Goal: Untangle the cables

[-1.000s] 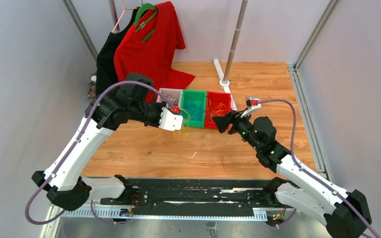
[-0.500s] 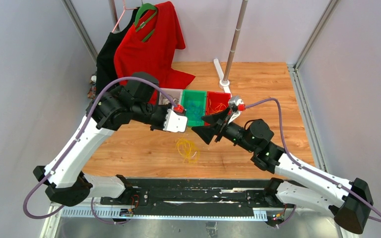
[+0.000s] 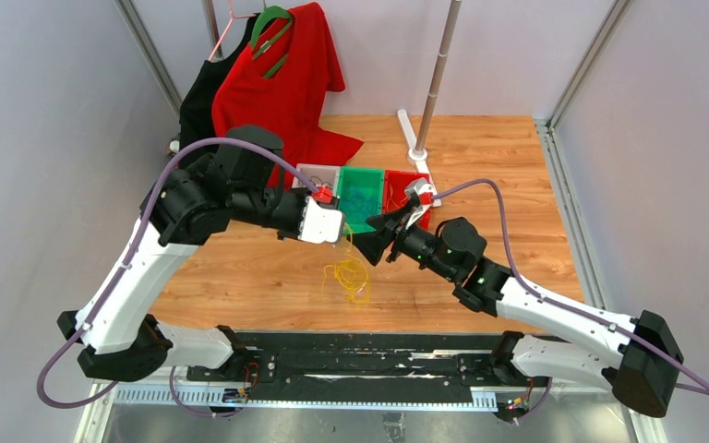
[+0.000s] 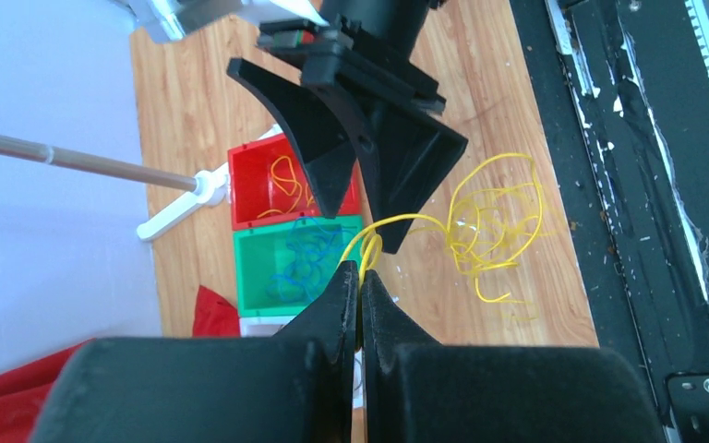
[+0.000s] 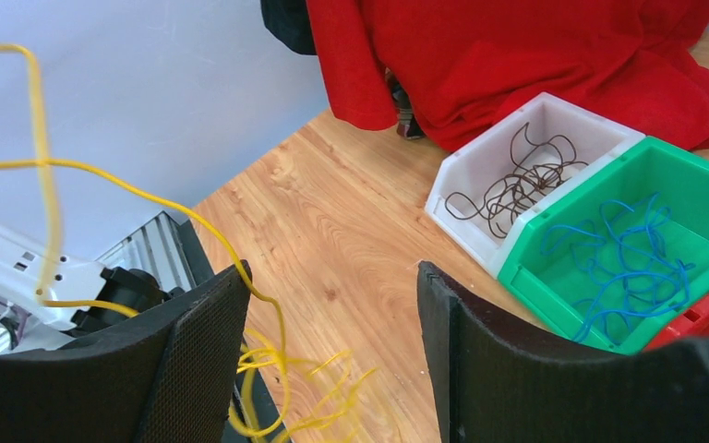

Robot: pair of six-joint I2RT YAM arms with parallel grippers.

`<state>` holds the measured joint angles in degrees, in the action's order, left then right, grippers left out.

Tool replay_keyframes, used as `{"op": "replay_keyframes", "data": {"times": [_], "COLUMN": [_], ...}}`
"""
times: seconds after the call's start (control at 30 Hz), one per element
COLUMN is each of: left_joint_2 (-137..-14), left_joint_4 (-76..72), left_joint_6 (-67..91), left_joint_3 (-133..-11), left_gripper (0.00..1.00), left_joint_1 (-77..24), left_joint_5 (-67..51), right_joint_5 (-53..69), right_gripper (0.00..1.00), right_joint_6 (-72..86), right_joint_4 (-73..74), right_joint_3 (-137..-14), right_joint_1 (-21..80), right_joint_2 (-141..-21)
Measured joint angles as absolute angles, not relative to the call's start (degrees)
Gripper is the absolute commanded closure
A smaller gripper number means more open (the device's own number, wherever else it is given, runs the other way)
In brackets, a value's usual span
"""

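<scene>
My left gripper [image 4: 360, 273] is shut on a strand of the yellow cable [image 4: 494, 221], whose loopy bundle hangs down to the wooden table [image 3: 268, 277]. In the top view the left gripper [image 3: 340, 234] is in front of the bins, with the yellow cable [image 3: 349, 277] trailing below it. My right gripper [image 3: 369, 242] faces it from the right, open, its fingertips close to the held strand. In the right wrist view the right gripper [image 5: 332, 272] is open; a yellow cable [image 5: 268, 388] strand runs along the left finger [image 5: 194, 351], nothing clamped.
Three bins stand in a row: white bin [image 5: 452, 198] with brown cables [image 5: 517, 185], green bin [image 5: 517, 268] with blue cables [image 5: 623, 249], red bin [image 3: 404, 189] with yellow wire. Red shirt [image 3: 282, 83], black garment [image 3: 198, 111] and a pole stand [image 3: 420, 148] are behind.
The right gripper has swung left from the red bin toward the left gripper. The yellow bundle has come into view below the left gripper and now hangs from it.
</scene>
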<state>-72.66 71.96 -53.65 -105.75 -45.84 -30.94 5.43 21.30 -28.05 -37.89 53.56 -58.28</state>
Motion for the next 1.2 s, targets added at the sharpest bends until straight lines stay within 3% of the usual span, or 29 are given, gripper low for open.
{"op": "replay_keyframes", "data": {"times": [0.23, 0.67, 0.97, 1.2], "left_joint_2": [-74.15, -78.83, -84.03, -79.29], "left_joint_4": [72.23, 72.49, 72.51, 57.95], "left_joint_6": [-52.95, -51.44, -50.94, -51.0], "left_joint_3": [-109.67, -121.58, -139.55, -135.06], "left_gripper": [0.99, 1.0, 1.0, 1.0], "left_joint_1": [-46.78, -49.17, -49.76, -49.76], "left_joint_5": [-31.2, -31.09, -29.78, -25.15], "right_joint_5": [3.99, 2.94, -4.34, -8.14], "right_gripper": [0.36, 0.49, 0.51, 0.51], "right_joint_6": [20.88, 22.59, 26.61, 32.08], "right_joint_4": [-28.77, -35.55, -44.4, -47.55], "right_joint_3": [-40.05, -40.01, -27.59, -18.87], "right_joint_1": [55.27, 57.67, 57.74, 57.74], "right_joint_2": [-62.08, -70.78, -72.88, -74.22]}}
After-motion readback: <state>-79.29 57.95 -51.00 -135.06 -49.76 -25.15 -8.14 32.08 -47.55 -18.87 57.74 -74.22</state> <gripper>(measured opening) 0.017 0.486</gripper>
